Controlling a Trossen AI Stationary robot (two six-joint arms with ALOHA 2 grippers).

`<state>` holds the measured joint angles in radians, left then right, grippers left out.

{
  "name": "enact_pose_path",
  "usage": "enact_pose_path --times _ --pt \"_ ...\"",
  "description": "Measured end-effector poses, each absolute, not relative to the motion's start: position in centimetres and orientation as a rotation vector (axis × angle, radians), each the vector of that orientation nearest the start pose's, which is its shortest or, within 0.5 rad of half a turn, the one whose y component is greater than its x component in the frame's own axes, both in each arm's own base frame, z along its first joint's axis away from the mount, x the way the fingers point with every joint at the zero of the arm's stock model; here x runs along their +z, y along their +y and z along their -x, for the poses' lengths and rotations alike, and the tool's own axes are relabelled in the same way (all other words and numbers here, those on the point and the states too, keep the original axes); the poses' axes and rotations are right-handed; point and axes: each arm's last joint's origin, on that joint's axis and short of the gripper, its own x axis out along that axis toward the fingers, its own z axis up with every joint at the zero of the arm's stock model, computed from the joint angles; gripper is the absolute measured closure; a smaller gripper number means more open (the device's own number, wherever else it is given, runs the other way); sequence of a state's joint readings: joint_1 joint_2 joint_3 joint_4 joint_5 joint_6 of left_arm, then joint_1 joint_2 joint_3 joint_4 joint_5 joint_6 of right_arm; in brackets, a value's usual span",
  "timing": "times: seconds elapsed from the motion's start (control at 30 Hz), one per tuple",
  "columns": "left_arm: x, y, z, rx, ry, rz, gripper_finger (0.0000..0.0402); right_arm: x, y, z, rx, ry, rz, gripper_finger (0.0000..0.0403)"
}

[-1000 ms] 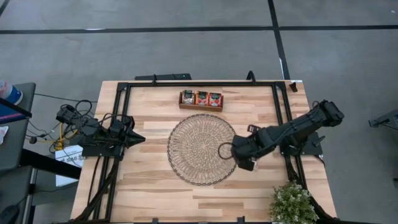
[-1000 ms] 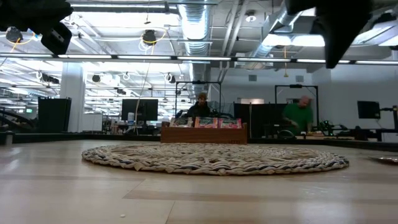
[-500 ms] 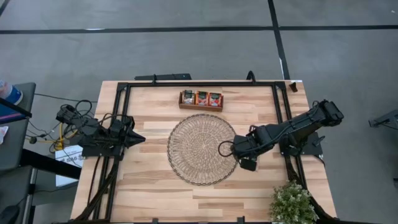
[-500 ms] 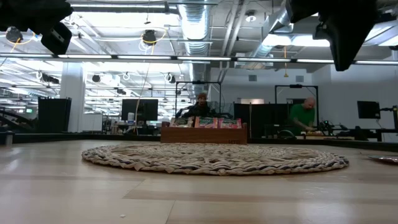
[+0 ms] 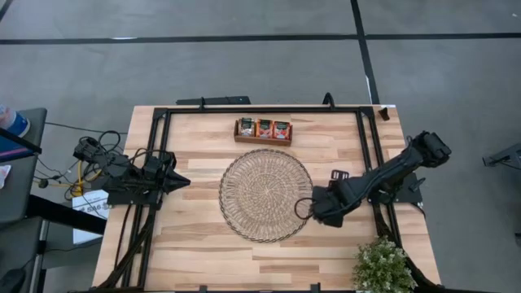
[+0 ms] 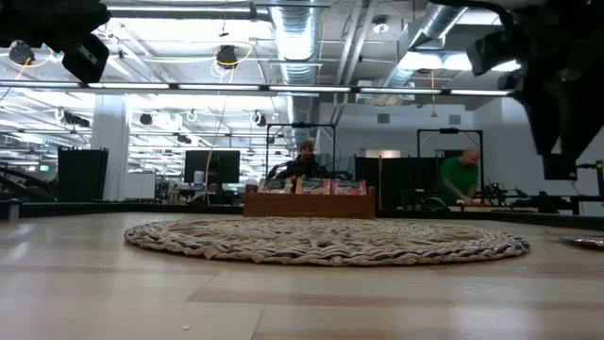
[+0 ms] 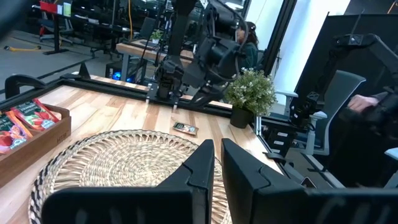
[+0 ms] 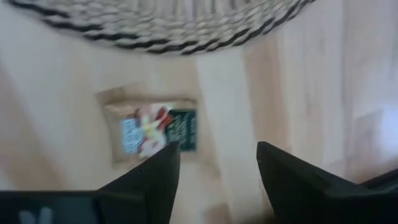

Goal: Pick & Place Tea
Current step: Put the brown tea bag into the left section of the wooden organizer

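Right wrist view: beige sachet (image 8: 152, 132) lies flat, green end toward parted right fingers (image 8: 158, 177).

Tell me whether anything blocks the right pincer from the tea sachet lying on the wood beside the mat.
Nothing visible does. The right pincer hangs open directly over the beige sachet, which lies flat on bare table just off the woven mat edge. Only open air lies between them.
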<state>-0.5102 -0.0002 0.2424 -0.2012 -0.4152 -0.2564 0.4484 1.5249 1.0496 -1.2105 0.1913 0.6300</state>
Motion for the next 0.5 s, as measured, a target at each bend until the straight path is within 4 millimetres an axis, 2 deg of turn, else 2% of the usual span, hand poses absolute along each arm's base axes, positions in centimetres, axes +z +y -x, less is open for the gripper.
enact_pose_path --times 0.27,0.5 --pt "22.4 -2.6 -7.0 -0.099 -0.025 0.275 0.038 18.9 10.0 -20.8 -0.223 1.518 -0.031 0.0218" --pt "22.5 -2.6 -7.0 -0.099 -0.025 0.276 0.038 17.9 8.8 -19.5 -0.231 1.489 -0.113 0.0222"
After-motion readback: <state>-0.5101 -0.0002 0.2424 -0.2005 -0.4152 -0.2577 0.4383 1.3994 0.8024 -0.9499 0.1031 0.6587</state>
